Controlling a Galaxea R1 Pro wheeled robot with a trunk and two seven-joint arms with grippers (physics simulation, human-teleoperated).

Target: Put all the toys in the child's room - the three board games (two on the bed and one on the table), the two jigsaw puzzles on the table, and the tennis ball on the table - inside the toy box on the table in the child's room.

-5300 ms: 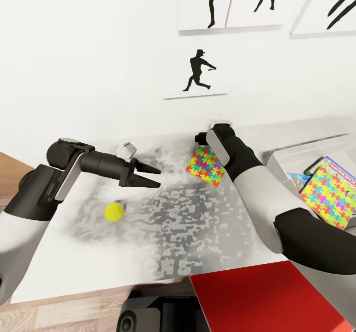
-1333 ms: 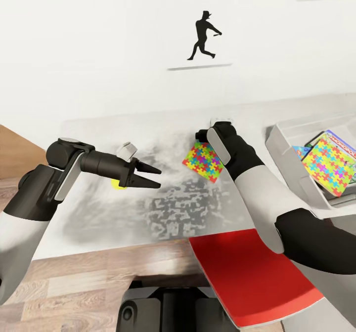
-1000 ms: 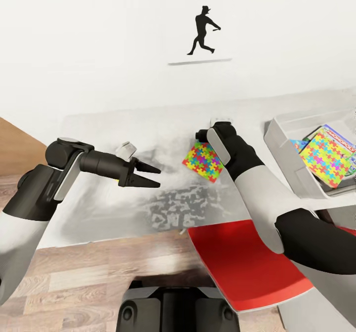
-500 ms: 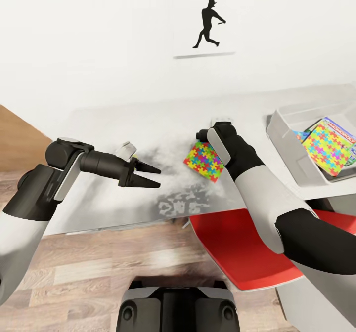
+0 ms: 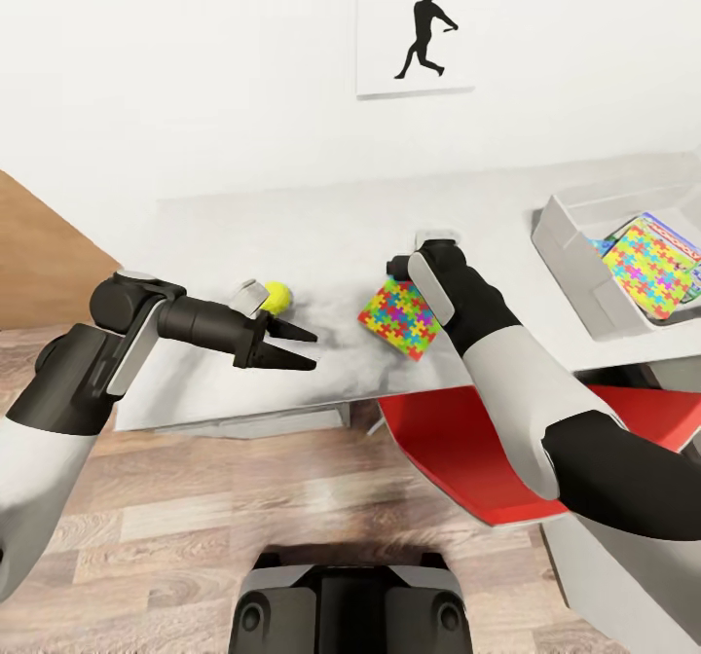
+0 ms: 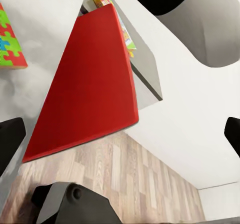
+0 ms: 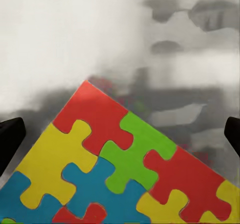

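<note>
My head camera looks forward and down from above my two arms, taking in the table point(image 5: 321, 236), the wall behind it and the wood floor point(image 5: 195, 518) in the lower frame. My left wrist camera looks out past the red chair seat point(image 6: 85, 89) toward the floor. My right wrist camera sits very near the jigsaw puzzle point(image 7: 115, 174), which the head view shows at mid-frame point(image 5: 399, 317).

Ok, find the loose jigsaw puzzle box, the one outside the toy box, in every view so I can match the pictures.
Head view: the jigsaw puzzle box sits centre frame in the right gripper, beside the right arm's wrist.
Left wrist view: a corner of it at the left edge.
Right wrist view: it fills the lower half, one corner toward the middle.
Shared landmark: the red chair seat, in the head and left wrist views.
</note>
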